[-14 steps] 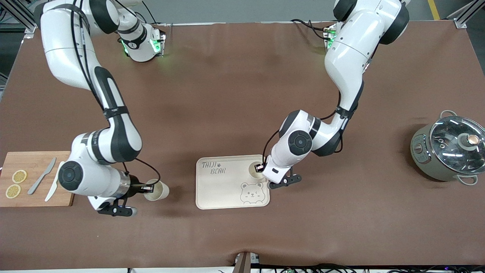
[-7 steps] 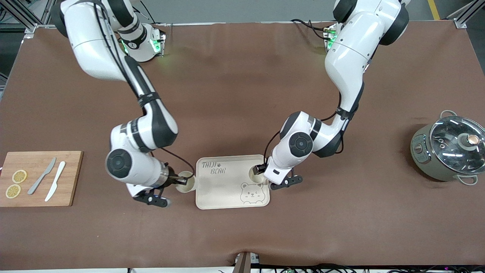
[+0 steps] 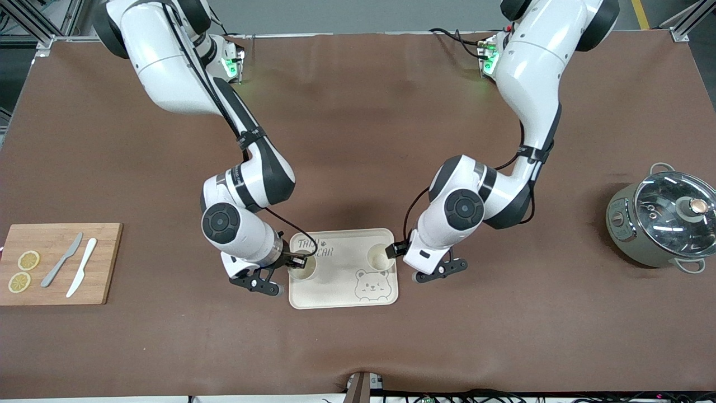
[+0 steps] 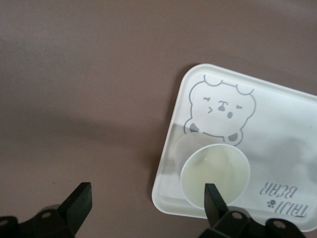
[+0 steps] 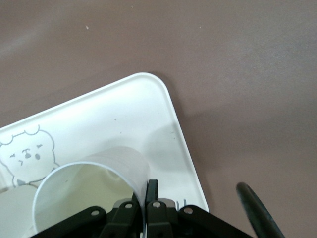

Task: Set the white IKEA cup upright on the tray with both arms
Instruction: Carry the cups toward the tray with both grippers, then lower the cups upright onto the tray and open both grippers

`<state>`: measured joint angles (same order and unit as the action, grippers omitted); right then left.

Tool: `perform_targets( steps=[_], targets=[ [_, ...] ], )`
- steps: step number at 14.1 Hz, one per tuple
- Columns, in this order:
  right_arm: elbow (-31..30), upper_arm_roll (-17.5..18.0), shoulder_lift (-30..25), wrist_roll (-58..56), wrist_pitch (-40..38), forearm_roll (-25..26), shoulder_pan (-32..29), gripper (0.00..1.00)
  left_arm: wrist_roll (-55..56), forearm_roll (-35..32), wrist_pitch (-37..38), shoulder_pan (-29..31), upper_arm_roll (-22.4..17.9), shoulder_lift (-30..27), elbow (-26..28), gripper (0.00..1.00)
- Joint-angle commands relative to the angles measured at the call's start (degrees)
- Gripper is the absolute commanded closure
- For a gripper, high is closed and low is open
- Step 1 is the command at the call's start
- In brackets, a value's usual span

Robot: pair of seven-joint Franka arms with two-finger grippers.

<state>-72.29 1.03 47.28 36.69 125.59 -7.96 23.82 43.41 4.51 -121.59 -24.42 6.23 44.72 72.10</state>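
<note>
Resting on the brown worktop [image 3: 358,347], the flat cream-white rectangular tray [image 3: 335,294] with rounded corners and a raised rim carries a grey bear drawing [image 3: 371,284] along its edge nearest the front camera and "TAIJI BEAR" lettering [image 3: 319,249] farther up. One white plastic cup stands upright on it and another is held above it. The cup toward the right arm's end [image 3: 302,270] is pinched at its rim by the right claw [image 3: 298,261], whose fingers are clenched on the cup's wall. The other cup [image 3: 379,257] sits at the tray's corner toward the left arm's end; the left claw [image 4: 148,198] is released, its fingers spread wide, one finger [image 4: 214,198] over that cup's rim and the other over bare worktop beside the tray. A wooden cutting board [image 3: 61,280] with lemon slices [image 3: 23,271] and two knives [image 3: 71,266] lies at the right arm's end, a lidded grey-green pot [image 3: 663,221] at the left arm's end.
</note>
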Motion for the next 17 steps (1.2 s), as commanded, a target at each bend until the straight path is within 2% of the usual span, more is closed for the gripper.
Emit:
perform_targets(
  steps=[1, 3, 17],
  targets=[
    [-2.58, -0.51, 0.0, 1.46, 3.33, 1.97, 0.79, 1.0, -3.75, -1.42, 2.76, 0.08, -1.92, -4.45, 1.12, 0.0],
    [-3.38, -0.51, 0.18, 2.41, 4.92, 2.07, 1.4, 1.0, -8.06, -2.05, 5.48, 1.38, -3.76, -5.78, 1.12, 0.0],
    [-4.53, -0.51, 1.67, 3.92, 8.62, 2.16, 2.81, 1.0, -35.13, -2.66, 19.8, 19.14, -4.21, -14.57, 1.56, 0.0]
  ],
)
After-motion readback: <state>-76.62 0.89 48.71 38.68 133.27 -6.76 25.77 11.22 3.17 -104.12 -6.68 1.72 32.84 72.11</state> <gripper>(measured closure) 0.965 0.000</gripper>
